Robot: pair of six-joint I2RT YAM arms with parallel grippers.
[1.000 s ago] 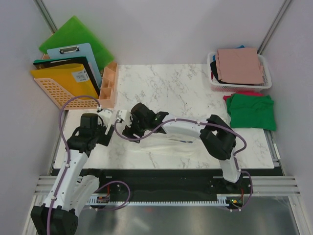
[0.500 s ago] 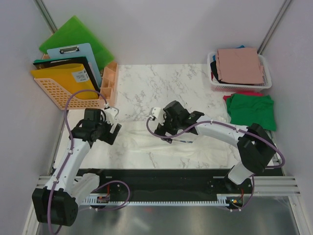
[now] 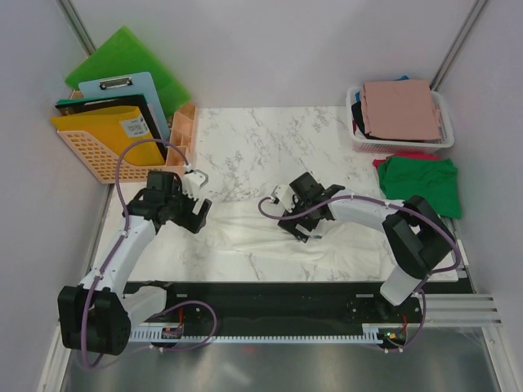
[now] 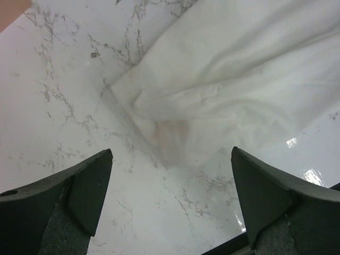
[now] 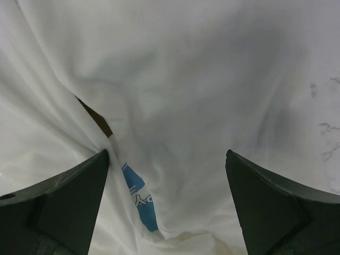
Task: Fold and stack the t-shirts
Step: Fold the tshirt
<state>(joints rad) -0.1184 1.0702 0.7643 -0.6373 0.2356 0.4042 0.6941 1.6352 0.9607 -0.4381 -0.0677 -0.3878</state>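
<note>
Top external view: the cream-white t-shirt (image 3: 245, 234) lies spread on the worktop (image 3: 270, 139) in the lower middle of the frame, its long axis running left to right. The left tool (image 3: 194, 219) sits at the shirt's left end and the right tool (image 3: 304, 231) is over its middle, so each arm has its own part of the cloth within reach.

In the left wrist view the jaws stand wide apart with nothing between them. A loose corner of the shirt reaches down from the upper right to just ahead of the fingertips. In the right wrist view the jaws are equally wide and empty, hovering directly above rumpled cloth, with the blue print (image 5: 139, 197) showing at lower left. The next grasp probably means dropping straight down on each side.
</note>
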